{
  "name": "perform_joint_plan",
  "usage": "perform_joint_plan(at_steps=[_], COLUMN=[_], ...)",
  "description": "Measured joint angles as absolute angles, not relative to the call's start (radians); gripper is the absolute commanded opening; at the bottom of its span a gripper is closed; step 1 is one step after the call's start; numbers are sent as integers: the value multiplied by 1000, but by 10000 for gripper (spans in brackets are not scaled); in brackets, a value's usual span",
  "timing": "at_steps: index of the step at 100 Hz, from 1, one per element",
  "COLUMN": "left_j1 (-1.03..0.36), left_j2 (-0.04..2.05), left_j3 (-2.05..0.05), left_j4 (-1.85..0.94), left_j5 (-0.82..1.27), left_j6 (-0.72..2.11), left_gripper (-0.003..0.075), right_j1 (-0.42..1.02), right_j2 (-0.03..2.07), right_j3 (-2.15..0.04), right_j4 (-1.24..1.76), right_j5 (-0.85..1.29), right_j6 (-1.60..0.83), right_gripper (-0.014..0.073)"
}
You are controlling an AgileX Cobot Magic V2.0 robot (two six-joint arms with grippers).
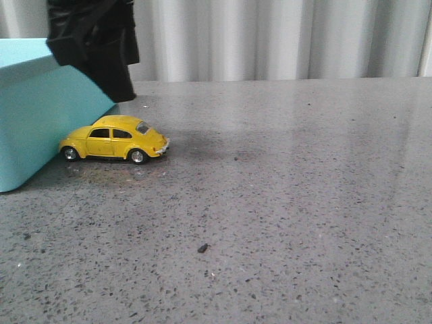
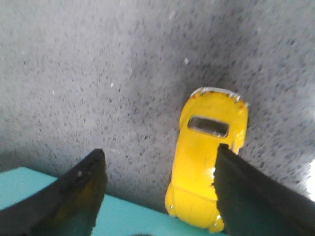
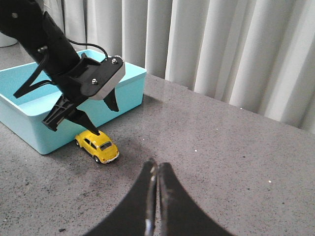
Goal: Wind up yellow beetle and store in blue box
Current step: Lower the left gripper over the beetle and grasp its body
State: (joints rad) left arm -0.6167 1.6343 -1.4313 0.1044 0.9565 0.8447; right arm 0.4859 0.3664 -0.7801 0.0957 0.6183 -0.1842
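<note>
The yellow beetle (image 1: 115, 139) stands on its wheels on the grey table, its nose next to the wall of the blue box (image 1: 34, 115). My left gripper (image 1: 115, 81) hovers just above the car and the box edge, open and empty. In the left wrist view the car (image 2: 204, 152) lies under one finger (image 2: 246, 191), and the box rim (image 2: 123, 216) lies between the jaws. My right gripper (image 3: 156, 166) is shut and empty, well away from the car (image 3: 98, 145). That view also shows the left gripper (image 3: 81, 120) above the car, beside the open-topped box (image 3: 29, 123).
The grey speckled table (image 1: 283, 202) stretches to the right and front of the car. A small dark speck (image 1: 202, 248) lies on it near the front. Pale curtains (image 1: 270, 34) hang behind the table's far edge.
</note>
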Motion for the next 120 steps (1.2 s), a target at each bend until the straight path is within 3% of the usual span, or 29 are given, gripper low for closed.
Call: perform_joint_plan(at_steps=[36,88,100,120], left_j1=[-534,-529,-529,-529], left_j2=[1672,1779,1779,1779], left_j3=[-1433,-1435,-1435,-1435], left_j4=[-88,-103,-106,-152], left_j5=[992,999,999,997], left_j6=[1100,1118,1118,1120], left_gripper=[462,454,389,184], right_j1=[486,486,486,486], right_j2=[366,366,366,366], right_j3=[-780,-780,-780,-780], right_j4=[98,98,98,98], right_j5=[609,608,608,608], right_j6=[-184,-186,-186,-186], right_gripper=[-41,-41,-41,-41])
